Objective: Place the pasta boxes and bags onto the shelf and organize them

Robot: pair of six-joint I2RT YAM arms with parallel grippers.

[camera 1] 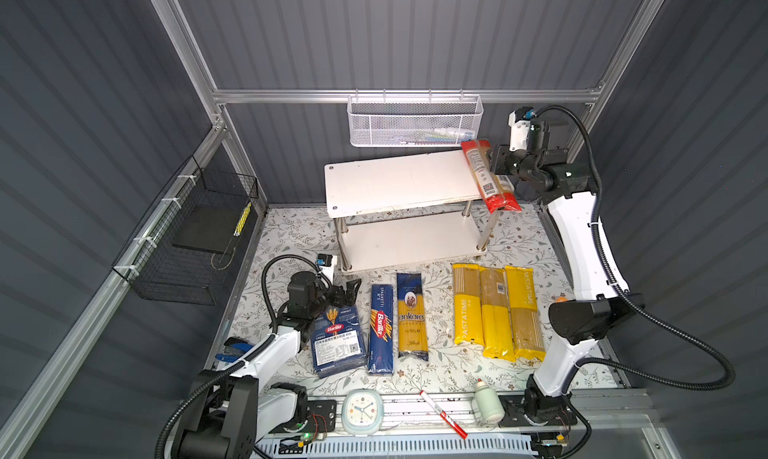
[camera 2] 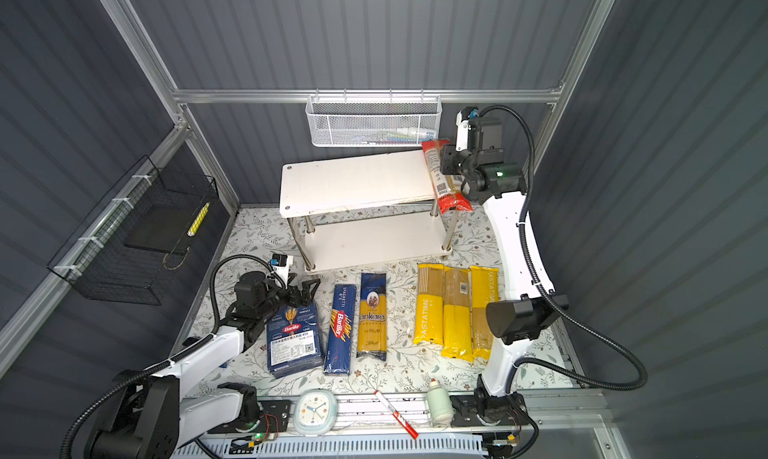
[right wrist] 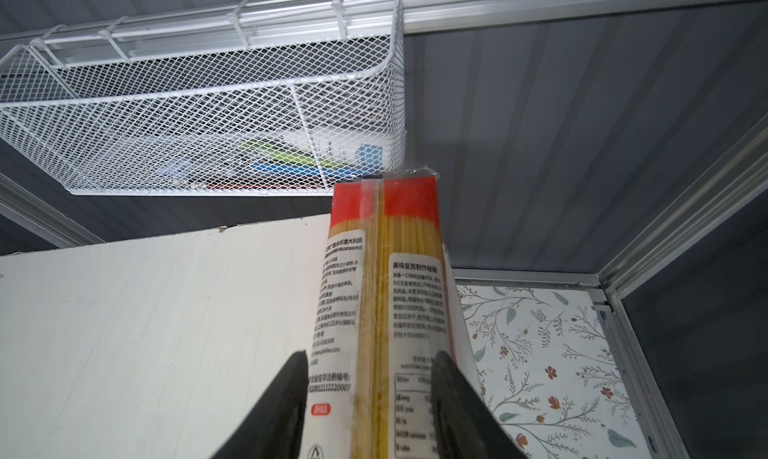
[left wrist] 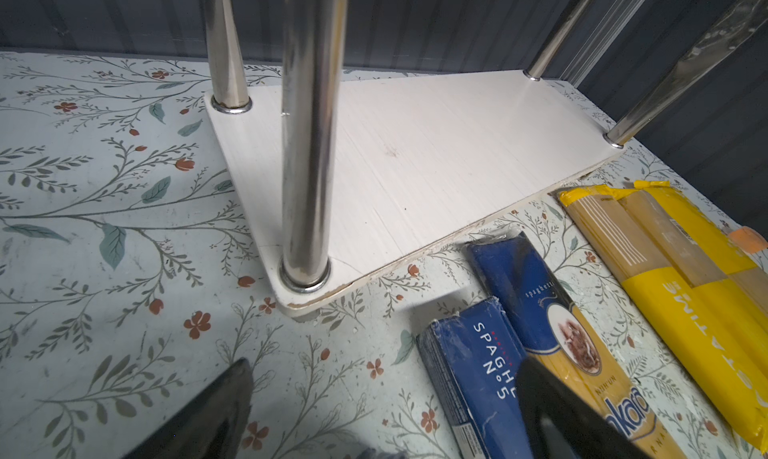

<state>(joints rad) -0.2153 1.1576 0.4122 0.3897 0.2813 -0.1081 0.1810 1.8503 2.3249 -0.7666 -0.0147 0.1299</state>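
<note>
The red bag (camera 1: 488, 176) is long and thin. It is clear plastic with red ends and a white label, and yellow spaghetti sticks show inside. It lies across the right end of the top board of the shelf (camera 1: 395, 182). Its near end sticks out past the front edge.

The right gripper (right wrist: 370, 355) has one black finger on each side of the red bag, very close to it. I cannot tell if it is squeezing the bag or only standing beside it.

The shelf is white. It has two flat boards, one above the other, and four shiny round metal legs. In the left wrist view the front edge of the lower board is chipped.

The other things lie in a row on the table (camera 1: 515, 236), in front of the shelf. From the left there is a wide box (camera 1: 338, 340), a narrow box (camera 1: 381, 330), an ankara bag (camera 1: 412, 317) and three yellow bags (camera 1: 494, 311) that touch side by side. Both boxes are dark blue card with red logos.

The left gripper (camera 1: 348, 289) is wide open and holds nothing. It hangs over the far end of the wide box, near the shelf's front left leg.

A white mesh basket (camera 1: 415, 120) hangs on the back wall, just above the far end of the red bag. A black wire basket (camera 1: 191, 236) hangs on the left wall. The table has a cover with flowers on it. At the front lie a clock (camera 1: 362, 411), a red marker (camera 1: 442, 413) and a little bottle (camera 1: 488, 403).

That makes two boxes and five bags. One bag is on the shelf and the other six things are on the table.
</note>
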